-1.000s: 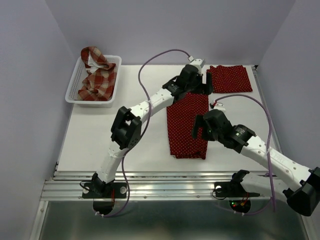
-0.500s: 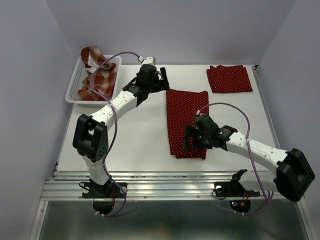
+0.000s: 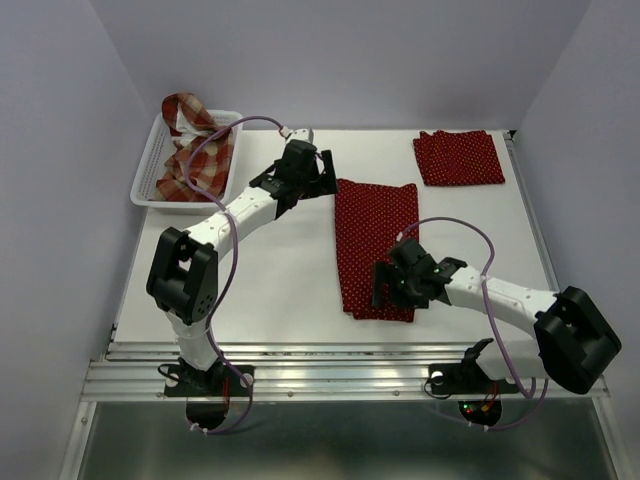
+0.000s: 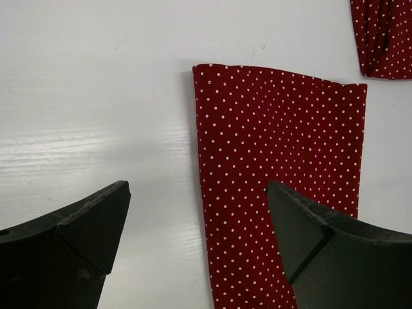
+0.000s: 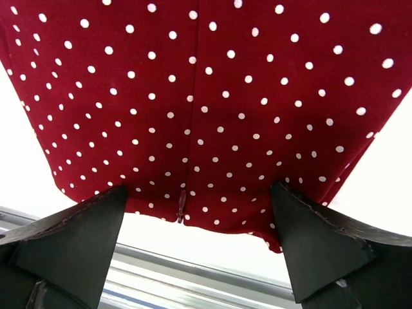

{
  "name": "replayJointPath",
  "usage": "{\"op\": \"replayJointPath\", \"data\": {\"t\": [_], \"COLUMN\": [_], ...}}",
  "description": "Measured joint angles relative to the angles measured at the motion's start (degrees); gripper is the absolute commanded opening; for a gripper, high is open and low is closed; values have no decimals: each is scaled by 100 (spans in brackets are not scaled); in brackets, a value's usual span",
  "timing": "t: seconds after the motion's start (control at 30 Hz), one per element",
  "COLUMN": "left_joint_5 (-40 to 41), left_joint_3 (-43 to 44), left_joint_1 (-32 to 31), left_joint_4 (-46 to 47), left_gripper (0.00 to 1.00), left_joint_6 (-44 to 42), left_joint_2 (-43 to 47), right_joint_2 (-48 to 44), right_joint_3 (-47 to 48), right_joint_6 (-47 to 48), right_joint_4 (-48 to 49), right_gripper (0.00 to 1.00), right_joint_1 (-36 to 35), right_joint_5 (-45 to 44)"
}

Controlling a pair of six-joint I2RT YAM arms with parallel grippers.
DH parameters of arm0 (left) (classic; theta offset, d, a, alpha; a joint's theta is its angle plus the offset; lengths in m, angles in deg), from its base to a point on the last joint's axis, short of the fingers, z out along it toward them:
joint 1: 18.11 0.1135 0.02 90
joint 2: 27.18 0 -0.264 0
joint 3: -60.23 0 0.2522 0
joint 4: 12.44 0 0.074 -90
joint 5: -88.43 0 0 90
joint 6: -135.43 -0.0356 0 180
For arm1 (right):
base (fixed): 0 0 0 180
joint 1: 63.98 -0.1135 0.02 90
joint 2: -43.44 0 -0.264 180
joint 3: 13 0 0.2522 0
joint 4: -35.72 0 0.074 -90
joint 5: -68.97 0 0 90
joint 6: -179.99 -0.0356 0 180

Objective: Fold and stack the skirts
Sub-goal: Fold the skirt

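Left pincer (image 3: 322,172): jaws spread as wide as they go, nothing between them. From my left wrist view (image 4: 196,193) it hangs over the far left corner of the long dotted skirt (image 4: 283,148). One finger is above bare table (image 4: 96,96), the other above the cloth. Neither tip touches down.

Right pincer (image 3: 382,288): also fully spread, gripping nothing. From my right wrist view (image 5: 198,190) the two fingers straddle the near hem of the same skirt (image 5: 193,84). Contact with the cloth cannot be judged from here.

Long dotted skirt (image 3: 375,240): dark red with small white dots, lying flat on the table (image 3: 240,280), centre-right, its long side running from far to near. It narrows a little toward the near end. A seam runs down its middle, ending at a small zip pull (image 5: 182,215) that pokes just past the hem. The hem lies close to the metal rail (image 5: 193,283) at the table's near edge.

Folded dotted skirt (image 3: 458,157): same cloth, a neat flat rectangle at the far right corner of the table, apart from the long one. Its corner shows in my left wrist view (image 4: 386,35).

Plaid skirt (image 3: 200,160): red-and-cream check, bunched up in the white lattice basket (image 3: 145,172) at the far left, its top heaped above the rim. There is a pale patch near its top, too small to read.
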Motion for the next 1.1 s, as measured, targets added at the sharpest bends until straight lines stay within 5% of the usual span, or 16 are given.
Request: {"op": "replayJointPath", "data": {"t": [0.4, 0.67, 1.1], "left_joint_5": [157, 179, 140], "left_joint_3": [0, -216, -986], "left_joint_1": [50, 83, 129], "left_joint_4": [-181, -153, -17], "left_gripper": [99, 99, 99], "left_joint_6": [-33, -48, -46], "left_joint_2": [22, 501, 859], "right_joint_2": [-114, -332, -439], "right_joint_3": [142, 1163, 498], "right_joint_6": [363, 481, 479], "right_joint_4": [151, -162, -426], "right_gripper": [100, 100, 100], "right_joint_1": [39, 168, 1204], "right_joint_5": [302, -267, -297]}}
